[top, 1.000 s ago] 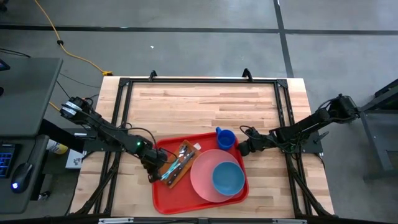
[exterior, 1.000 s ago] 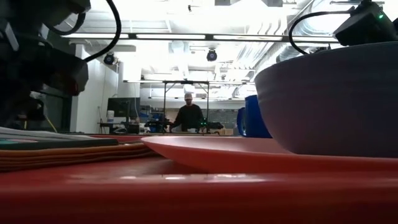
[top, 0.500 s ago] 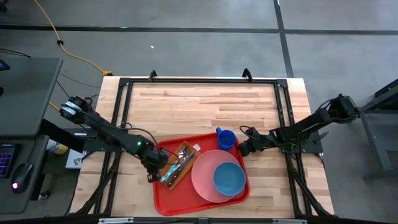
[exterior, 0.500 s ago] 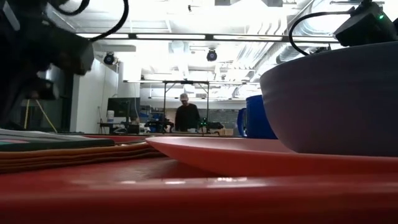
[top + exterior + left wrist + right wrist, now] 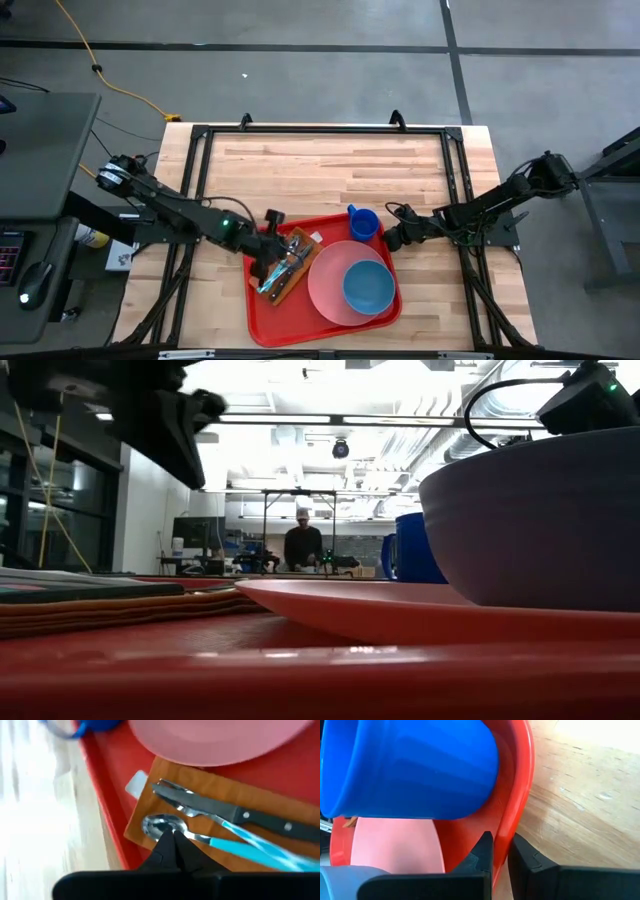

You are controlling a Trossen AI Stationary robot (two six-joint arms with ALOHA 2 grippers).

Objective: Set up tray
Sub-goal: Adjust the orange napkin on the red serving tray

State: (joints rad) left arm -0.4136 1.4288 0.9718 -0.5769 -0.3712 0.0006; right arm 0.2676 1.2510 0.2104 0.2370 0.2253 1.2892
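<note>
The worktop (image 5: pixel 330 165) was pale wood planking inside a black frame, on a grey concrete floor (image 5: pixel 300 70) crossed by dark lines and a yellow cable (image 5: pixel 95 65). A dark desk (image 5: pixel 40 150) stood off its left side. Seen from table height, the room behind ran deep under bright ceiling strip lights, with a person (image 5: pixel 303 545) standing far back among benches.

The tray (image 5: pixel 270 315) lay on the near middle of the worktop, its near edge close to the worktop's front edge. It carried a pink plate (image 5: pixel 322 290) with a blue bowl (image 5: pixel 367 285) on it, a blue cup (image 5: pixel 363 222) at its far right corner, and a brown napkin (image 5: pixel 297 268) on its left part bearing a knife (image 5: pixel 235 812) and spoon (image 5: pixel 165 826).

The left hand (image 5: pixel 270 262) hung over the tray's left part, fingers (image 5: pixel 172 852) pressed together with nothing between them, tips well above the cutlery. The right hand (image 5: pixel 392 238) sat at the tray's far right corner beside the cup, pinched onto the tray rim.

The far half of the worktop lay bare, as did strips on either side of the tray.
</note>
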